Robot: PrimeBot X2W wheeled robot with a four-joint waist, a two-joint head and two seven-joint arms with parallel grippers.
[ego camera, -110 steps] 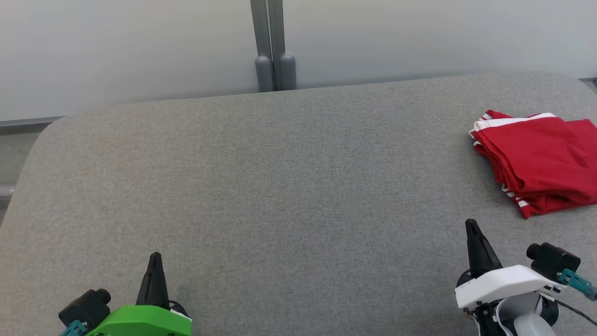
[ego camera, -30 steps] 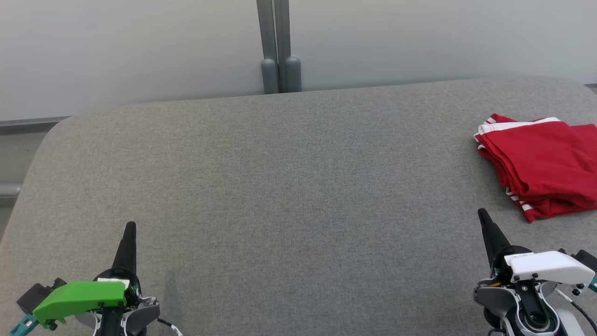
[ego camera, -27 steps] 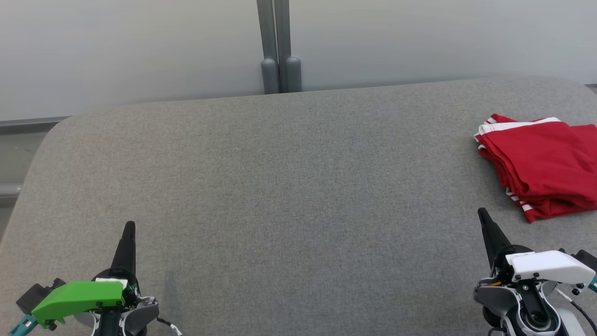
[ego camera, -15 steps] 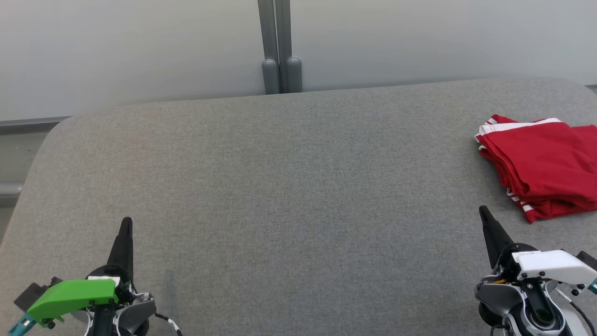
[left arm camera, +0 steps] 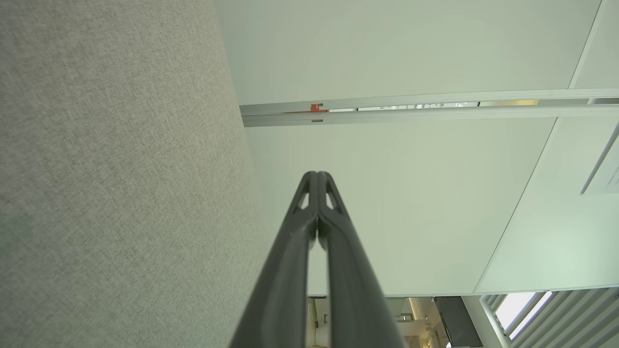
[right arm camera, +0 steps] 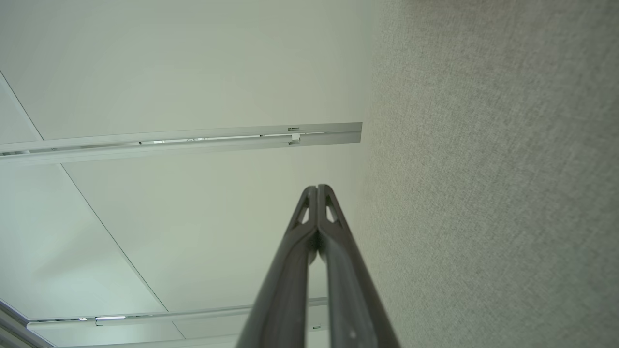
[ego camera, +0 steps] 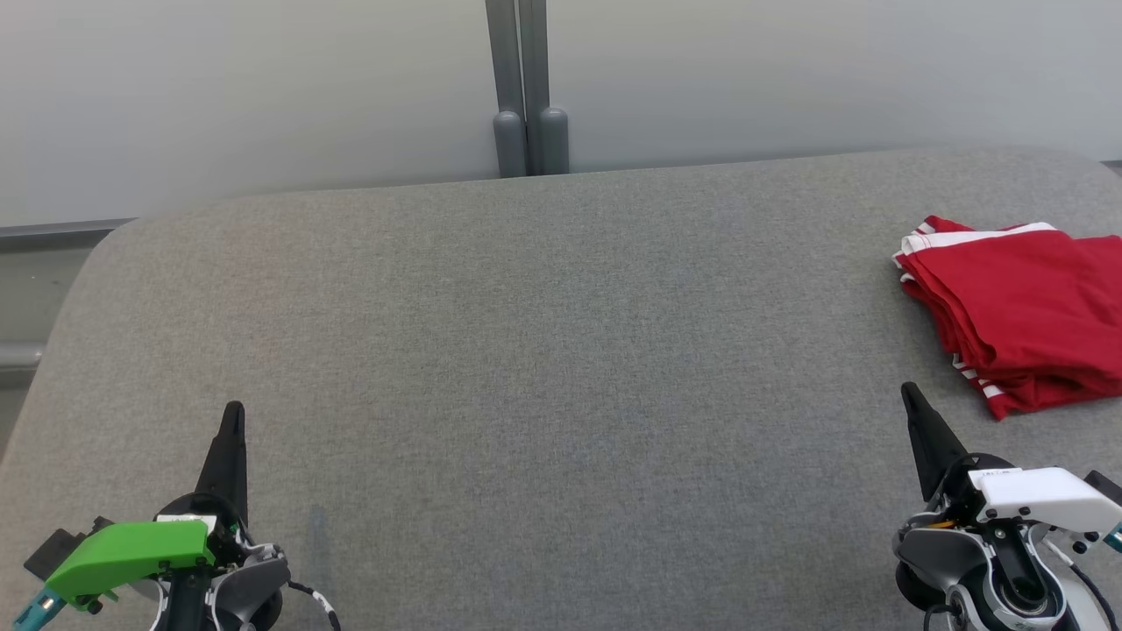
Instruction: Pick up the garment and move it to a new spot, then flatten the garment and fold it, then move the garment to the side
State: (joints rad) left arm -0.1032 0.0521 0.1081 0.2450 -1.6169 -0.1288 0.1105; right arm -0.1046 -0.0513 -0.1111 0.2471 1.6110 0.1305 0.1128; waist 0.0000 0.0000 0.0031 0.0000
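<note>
Head view, garment (ego camera: 1026, 315) folded, beyond right fingers (ego camera: 926, 445)

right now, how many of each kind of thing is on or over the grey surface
red garment, folded: 1
grippers, both shut: 2 (left gripper, right gripper)
grey surface itself: 1
total: 4

You're looking at a grey fabric worktop (ego camera: 561, 350) with rounded far corners. Behind it stands a pale wall (ego camera: 263, 88), split at the middle by a pair of grey posts (ego camera: 529, 131). Your left wrist view shows a small orange tag (left arm camera: 316, 108) on a wall rail (left arm camera: 435, 108).
</note>
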